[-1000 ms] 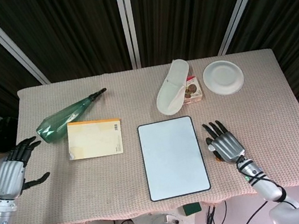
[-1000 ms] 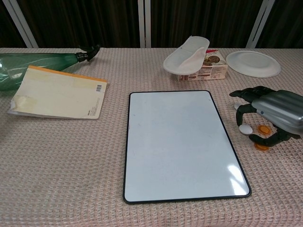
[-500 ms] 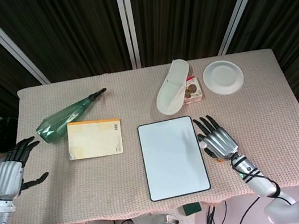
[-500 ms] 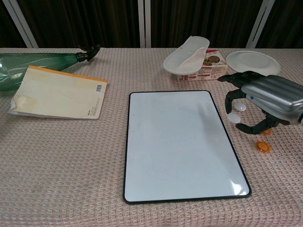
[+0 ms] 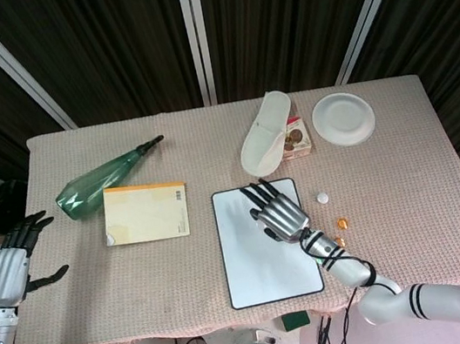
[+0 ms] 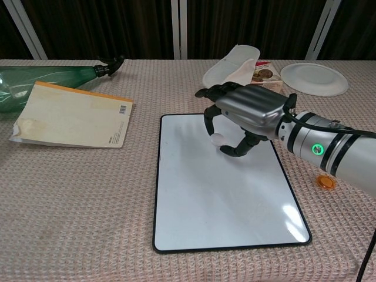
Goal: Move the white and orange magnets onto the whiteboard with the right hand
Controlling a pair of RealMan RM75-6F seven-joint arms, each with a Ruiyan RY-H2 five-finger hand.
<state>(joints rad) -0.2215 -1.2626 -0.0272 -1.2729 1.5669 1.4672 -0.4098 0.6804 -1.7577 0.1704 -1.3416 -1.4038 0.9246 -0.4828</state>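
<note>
Right hand [image 6: 245, 111] moved over whiteboard [image 6: 194, 217] (white magnet [image 6: 219, 140] pinched underneath).

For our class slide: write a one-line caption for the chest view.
Right hand holds a white magnet over the whiteboard; an orange magnet waits on the table.

Whiteboard [image 6: 223, 200] front clear; slipper [image 6: 231, 66] behind.

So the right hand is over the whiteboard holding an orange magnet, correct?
Not quite. The right hand is over the whiteboard, but the magnet it pinches is white, as the chest view shows. The orange magnets lie on the tablecloth to the right of the board.
</note>
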